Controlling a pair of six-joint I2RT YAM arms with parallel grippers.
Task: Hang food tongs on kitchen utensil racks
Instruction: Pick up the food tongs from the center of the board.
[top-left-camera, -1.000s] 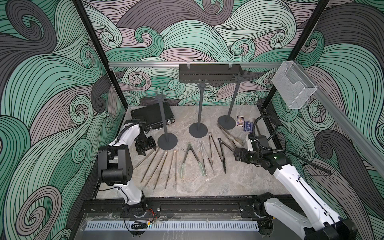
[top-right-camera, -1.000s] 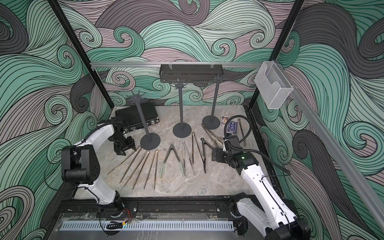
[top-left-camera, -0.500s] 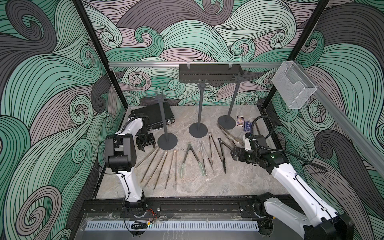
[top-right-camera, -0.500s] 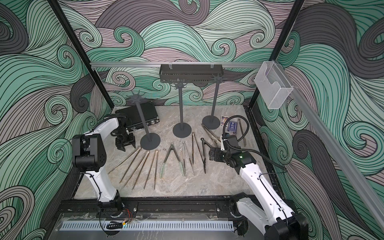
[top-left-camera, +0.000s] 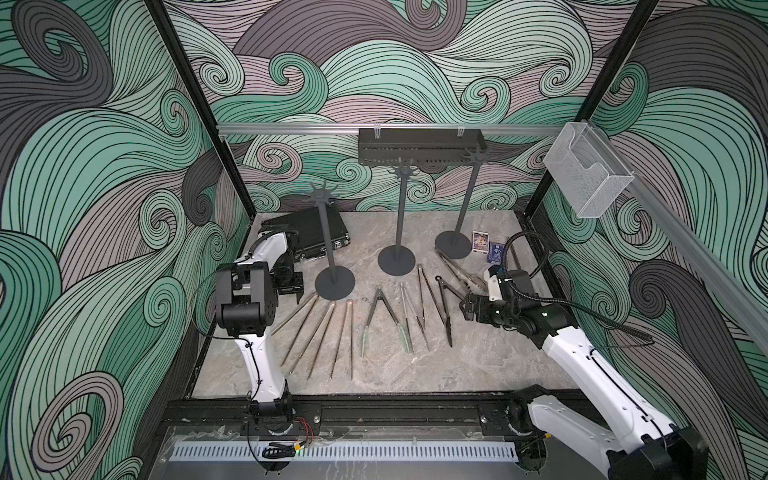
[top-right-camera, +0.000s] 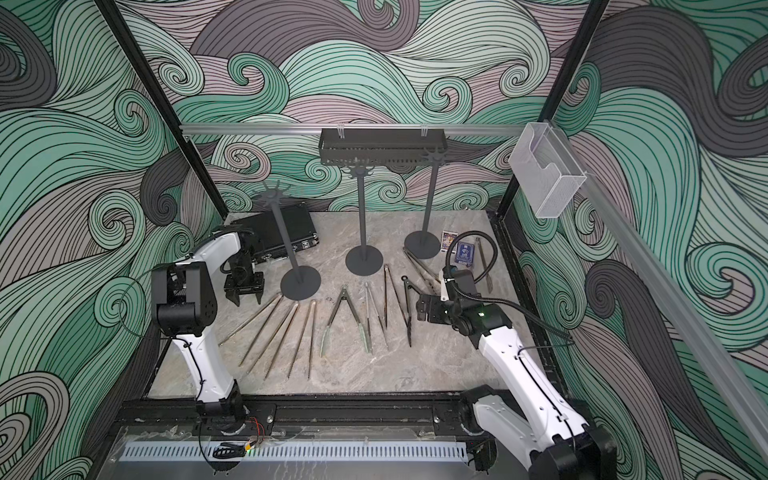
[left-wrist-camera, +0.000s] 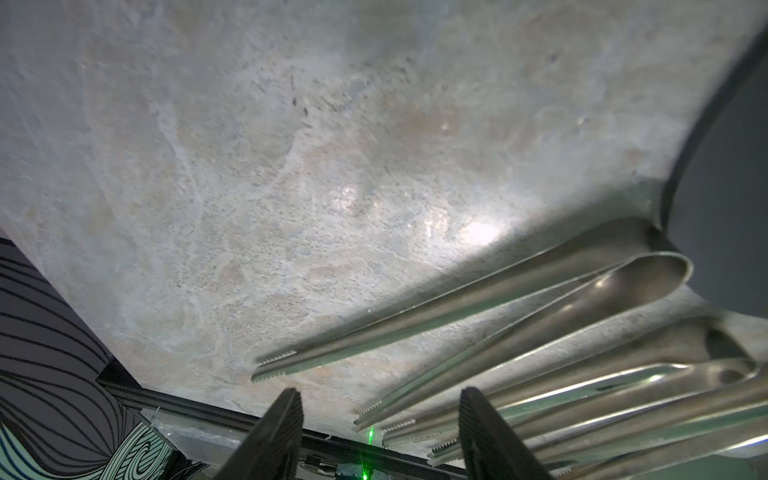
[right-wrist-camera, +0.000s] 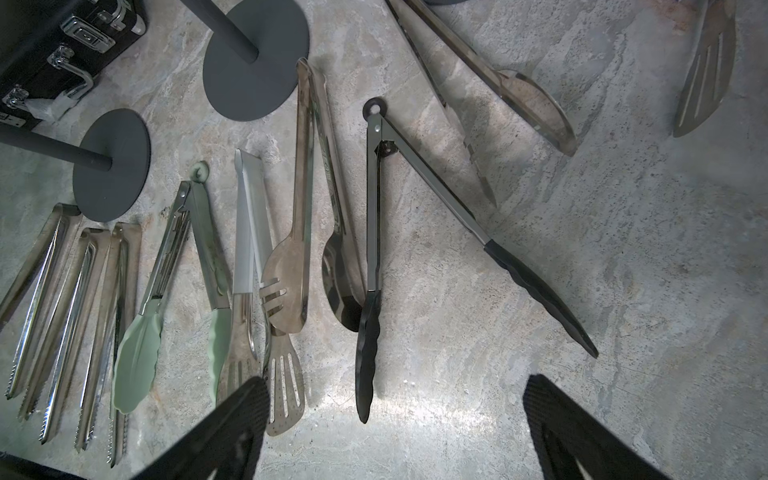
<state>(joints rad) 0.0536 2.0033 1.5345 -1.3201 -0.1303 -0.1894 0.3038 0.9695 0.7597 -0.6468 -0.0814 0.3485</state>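
Several food tongs lie in a row on the marble table. Thin steel pairs fan out at the left, then come a pale-green-tipped pair, a white-handled pair, a bronze-toned pair and a black-tipped pair. Three dark grey kitchen utensil racks stand behind them with bare prongs. My left gripper hangs open beside the left rack's foot, just above the steel tongs, holding nothing. The right gripper is wide open and empty, low over the black-tipped tongs.
A black latched case lies at the back left. A black slotted shelf hangs on the rear rail and a clear mesh basket on the right rail. Two small cards and more steel tongs lie near the right rack.
The left arm's elbow has risen and swung inward while its gripper stays by the rack foot, jaws slightly narrower. The right gripper has crept a little leftward over the black-tipped tongs.
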